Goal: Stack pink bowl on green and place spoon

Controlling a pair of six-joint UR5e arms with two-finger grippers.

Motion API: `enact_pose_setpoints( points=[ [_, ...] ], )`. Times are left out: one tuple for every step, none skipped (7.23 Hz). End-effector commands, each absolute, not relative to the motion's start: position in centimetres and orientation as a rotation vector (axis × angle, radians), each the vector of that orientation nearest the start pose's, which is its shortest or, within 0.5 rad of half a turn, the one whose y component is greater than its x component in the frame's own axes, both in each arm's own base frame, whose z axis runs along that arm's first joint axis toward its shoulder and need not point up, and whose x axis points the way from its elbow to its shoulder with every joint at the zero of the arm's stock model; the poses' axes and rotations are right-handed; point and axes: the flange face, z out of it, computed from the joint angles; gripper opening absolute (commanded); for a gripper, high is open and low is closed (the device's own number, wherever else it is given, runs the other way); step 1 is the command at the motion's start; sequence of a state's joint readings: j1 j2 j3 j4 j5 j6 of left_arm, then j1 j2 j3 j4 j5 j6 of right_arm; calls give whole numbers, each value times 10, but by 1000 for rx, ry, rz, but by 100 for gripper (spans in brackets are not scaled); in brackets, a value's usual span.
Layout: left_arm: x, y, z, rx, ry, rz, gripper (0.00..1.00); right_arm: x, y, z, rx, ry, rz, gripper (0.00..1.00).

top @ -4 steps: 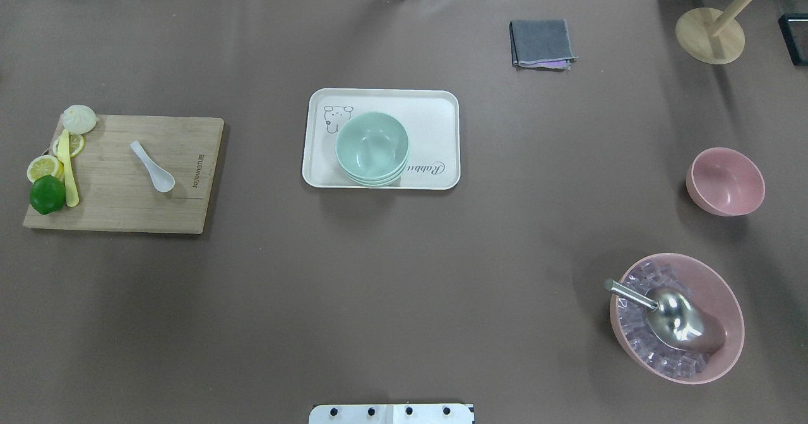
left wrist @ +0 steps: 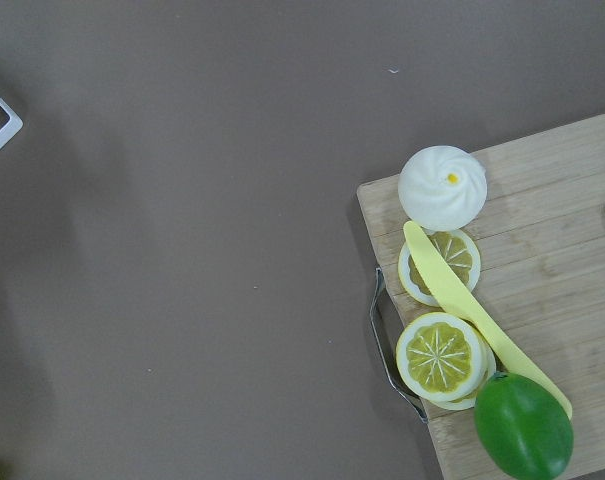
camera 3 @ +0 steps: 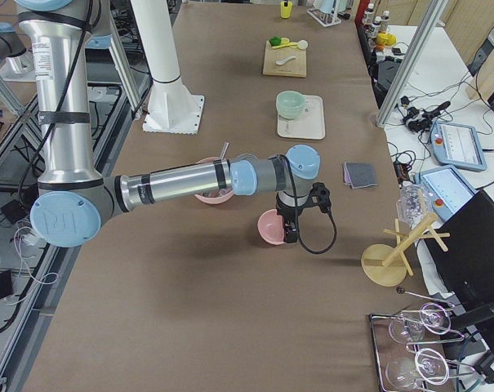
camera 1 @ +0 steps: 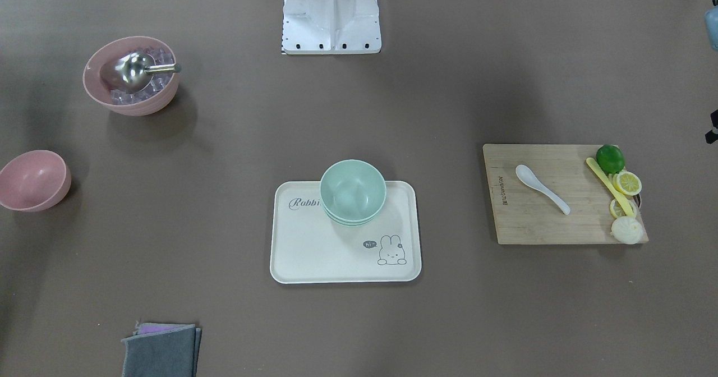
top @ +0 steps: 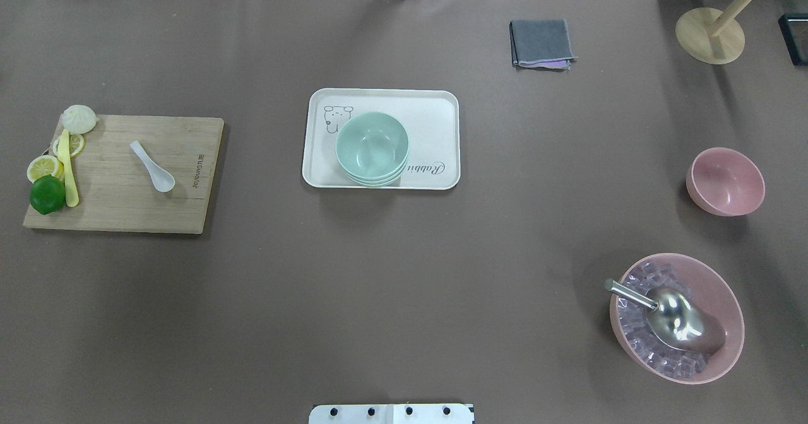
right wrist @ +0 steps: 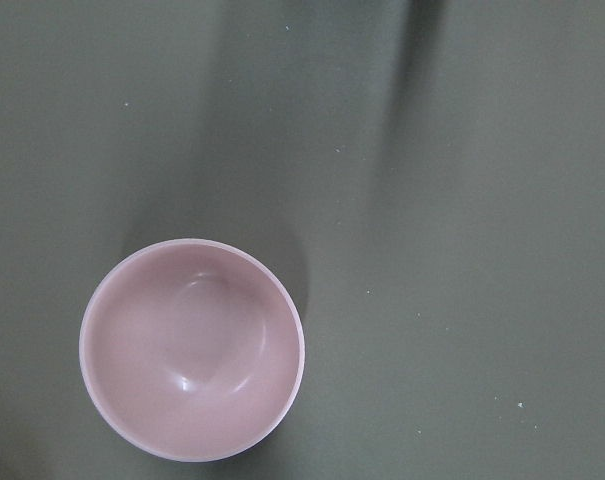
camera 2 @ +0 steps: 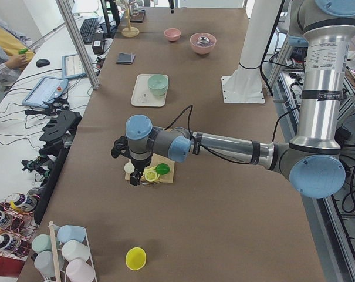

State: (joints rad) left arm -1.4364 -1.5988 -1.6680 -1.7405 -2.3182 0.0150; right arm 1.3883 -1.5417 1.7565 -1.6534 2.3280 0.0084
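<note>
The small empty pink bowl stands upright at the table's right side; it also shows in the front view and fills the lower left of the right wrist view. Stacked green bowls sit on a cream tray at the centre. A white spoon lies on a wooden cutting board at the left. My right gripper hangs high above the table, near the pink bowl. My left gripper hangs over the board's outer end. I cannot tell whether either is open or shut.
A large pink bowl with ice cubes and a metal scoop stands near right. A lime, lemon slices, a bun and a yellow knife lie on the board's left end. A grey cloth and a wooden stand are at the far right.
</note>
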Motion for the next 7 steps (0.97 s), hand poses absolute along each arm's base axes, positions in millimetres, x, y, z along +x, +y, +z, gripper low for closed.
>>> enact_pose_setpoints(
  points=[
    [5, -526, 572, 253, 759, 258, 98, -27, -508, 565, 50, -762, -213, 100],
    [5, -527, 571, 253, 759, 258, 98, -27, -507, 566, 48, -759, -212, 100],
    [5, -527, 571, 254, 759, 259, 98, -27, -507, 566, 48, -759, -212, 100],
    [6, -531, 571, 253, 759, 256, 98, -26, -506, 568, 50, -749, -215, 100],
    [6, -531, 572, 250, 759, 257, 98, -24, -503, 576, 44, -726, -214, 100],
    [7, -531, 571, 252, 759, 260, 98, -22, -502, 578, 45, -706, -216, 100],
    [10, -534, 570, 247, 758, 260, 98, -22, -502, 578, 47, -700, -217, 100]
  ],
)
